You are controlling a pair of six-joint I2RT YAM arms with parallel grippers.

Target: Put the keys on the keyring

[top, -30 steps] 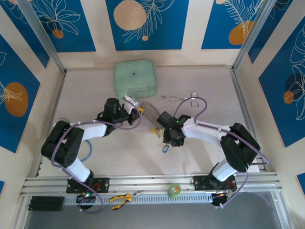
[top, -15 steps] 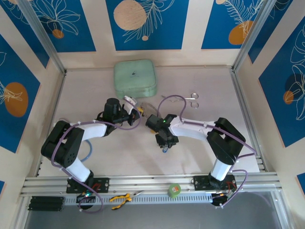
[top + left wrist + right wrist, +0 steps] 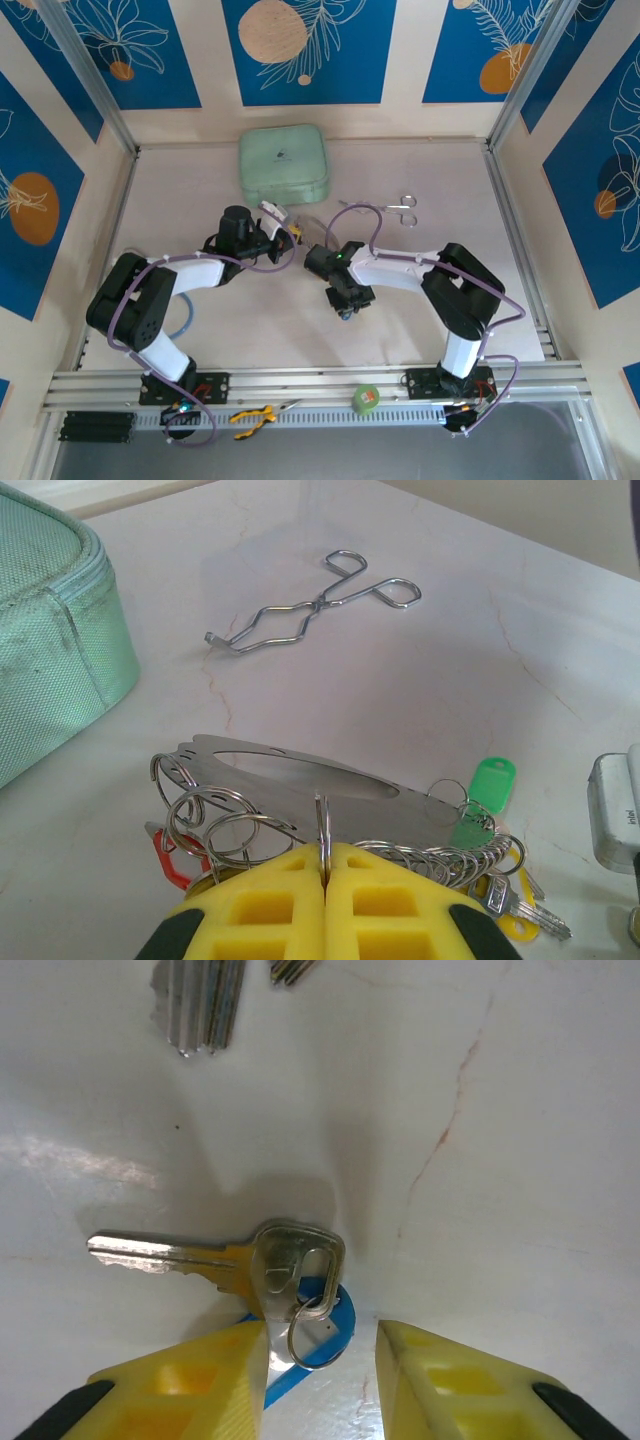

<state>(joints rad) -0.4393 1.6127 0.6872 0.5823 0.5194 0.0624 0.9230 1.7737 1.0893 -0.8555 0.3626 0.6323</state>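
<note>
While left jaws clamp the keyring strung with keys, right jaws apart astride blue-tagged key, closed green case beyond left jaws.

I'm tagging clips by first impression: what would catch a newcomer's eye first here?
The left gripper pinches a big wire keyring crowded with keys and coloured tags, mid-table, near a green case. Beside it, the right gripper hangs low over a loose blue-tagged key, which lies on the table between its open fingers. Silver forceps lie farther back.
</note>
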